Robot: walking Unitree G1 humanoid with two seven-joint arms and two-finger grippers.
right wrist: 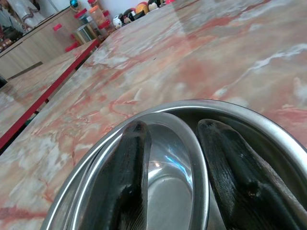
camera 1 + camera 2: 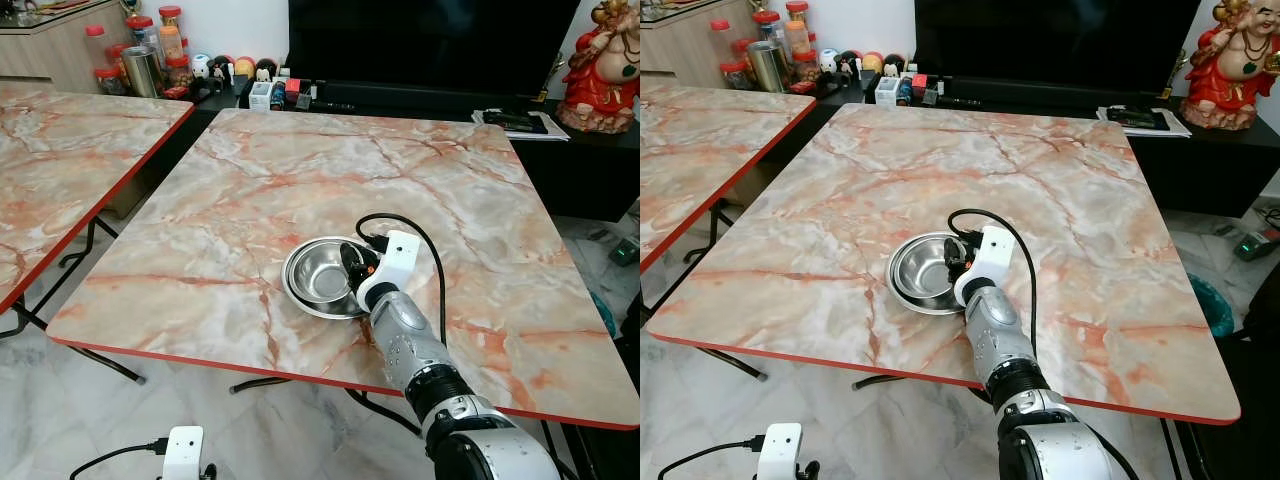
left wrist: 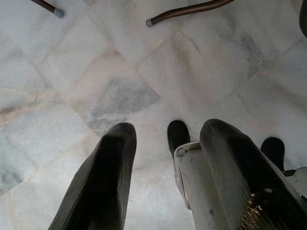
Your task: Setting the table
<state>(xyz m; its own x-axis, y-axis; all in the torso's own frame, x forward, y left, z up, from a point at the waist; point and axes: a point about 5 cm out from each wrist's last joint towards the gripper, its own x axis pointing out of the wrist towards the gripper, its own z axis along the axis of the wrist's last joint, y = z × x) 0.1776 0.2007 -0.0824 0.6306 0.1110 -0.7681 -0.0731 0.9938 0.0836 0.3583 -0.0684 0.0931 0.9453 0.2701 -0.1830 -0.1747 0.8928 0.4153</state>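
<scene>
Right claw (image 1: 170,177) straddles the inner rim of nested steel bowls (image 2: 318,278), fingers clamped on it, on the pink-marbled, red-edged bench (image 2: 300,170). Left claw (image 3: 163,177) hangs apart above pale marble floor (image 3: 120,72).

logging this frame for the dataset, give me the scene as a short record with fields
surface: marble-pattern table with a red edge
tableware: steel bowl sitting inside a steel plate, near the table's front edge
right gripper: at the bowl's right rim; in the right wrist view one finger lies inside the bowl, the other outside it, over the plate
left gripper: hanging idle over the marble floor, fingers apart
second table: to the robot's left
background: jars and a dark TV beyond the table
</scene>
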